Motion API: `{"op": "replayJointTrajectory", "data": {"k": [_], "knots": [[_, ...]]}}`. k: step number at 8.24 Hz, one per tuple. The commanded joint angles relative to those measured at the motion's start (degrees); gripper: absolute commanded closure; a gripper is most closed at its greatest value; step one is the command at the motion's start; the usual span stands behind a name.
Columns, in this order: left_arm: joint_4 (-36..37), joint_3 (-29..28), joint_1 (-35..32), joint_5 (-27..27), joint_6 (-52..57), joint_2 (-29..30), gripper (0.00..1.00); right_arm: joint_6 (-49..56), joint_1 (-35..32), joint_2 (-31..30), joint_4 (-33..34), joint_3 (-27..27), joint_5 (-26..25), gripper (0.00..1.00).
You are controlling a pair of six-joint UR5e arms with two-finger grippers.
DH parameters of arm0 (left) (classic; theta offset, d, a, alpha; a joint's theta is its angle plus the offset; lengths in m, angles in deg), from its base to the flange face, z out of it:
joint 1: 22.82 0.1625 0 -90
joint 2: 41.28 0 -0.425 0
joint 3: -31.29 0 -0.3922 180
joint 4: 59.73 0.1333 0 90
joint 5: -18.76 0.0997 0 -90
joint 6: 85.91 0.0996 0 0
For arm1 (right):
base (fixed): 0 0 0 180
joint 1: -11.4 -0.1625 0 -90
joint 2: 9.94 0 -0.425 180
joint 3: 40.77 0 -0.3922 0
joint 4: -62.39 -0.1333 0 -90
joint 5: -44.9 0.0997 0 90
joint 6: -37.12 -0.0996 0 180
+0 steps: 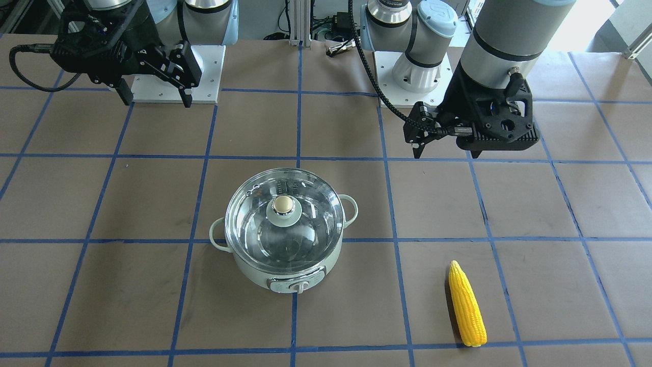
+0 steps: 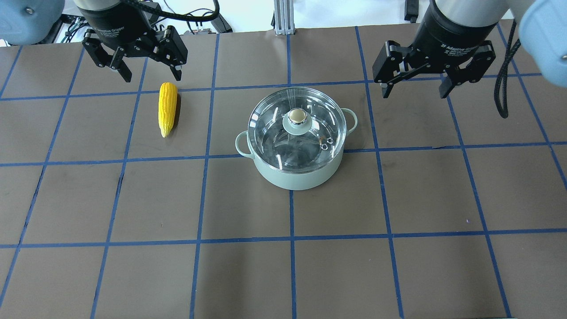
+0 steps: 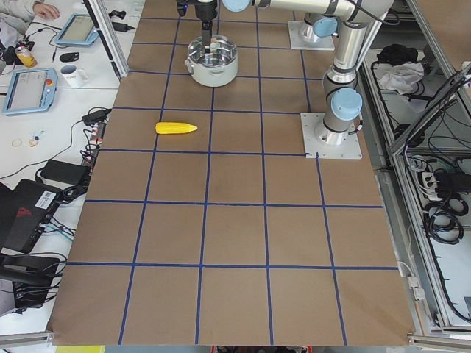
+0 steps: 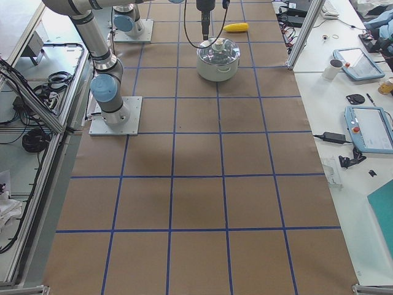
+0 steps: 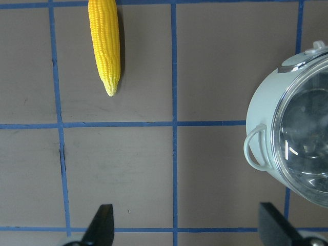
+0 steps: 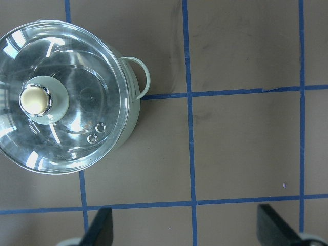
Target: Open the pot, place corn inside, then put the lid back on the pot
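Glass lid point(image 2: 296, 133) on pot point(image 2: 297, 178), corn point(image 2: 167, 108) lying apart, left claw point(image 2: 153, 78) and right claw point(image 2: 414, 94) spread wide

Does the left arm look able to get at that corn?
Probably yes. The corn lies alone, apart from the pot, and the open left gripper hangs close by with nothing between them.

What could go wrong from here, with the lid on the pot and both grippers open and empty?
1. The lid is glass, and its small round knob is the only handhold. An off-centre grip by the right gripper could slip and drop the lid onto the pot.
2. The corn lies loose near the left gripper. It is round and tapered, so it may roll away when the gripper closes.
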Motion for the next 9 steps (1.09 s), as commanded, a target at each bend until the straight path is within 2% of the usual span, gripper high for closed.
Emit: {"op": "replayJointTrajectory", "data": {"k": [1, 2, 4, 6, 7, 9], "knots": [[0.0, 0.5, 0.0, 0.1, 0.0, -0.1, 0.0, 0.0, 0.0, 0.0, 0.0, 0.0, 0.0, 0.0], [0.2, 0.6, 0.0, 0.0, 0.7, -0.1, 0.0, 0.0, 0.0, 0.0, 0.0, 0.0, 0.0, 0.0], [3.3, 0.6, 1.0, 0.0, 9.6, 0.7, 0.0, -0.1, 0.0, 0.1, 0.0, 0.0, 0.0, 0.0], [6.5, 1.8, 4.1, 0.0, 10.9, 3.3, 0.0, -0.8, -0.4, 2.1, 0.4, 0.2, 0.0, 0.0], [7.0, 2.1, 6.4, -0.6, 10.7, 4.8, 0.0, -4.2, -3.2, 5.5, 3.9, 1.3, 0.1, 0.0], [15.3, 2.2, 7.5, -1.0, 10.5, 10.5, 0.0, -12.9, -12.1, 14.0, 13.2, 3.5, -0.6, 0.0]]}}
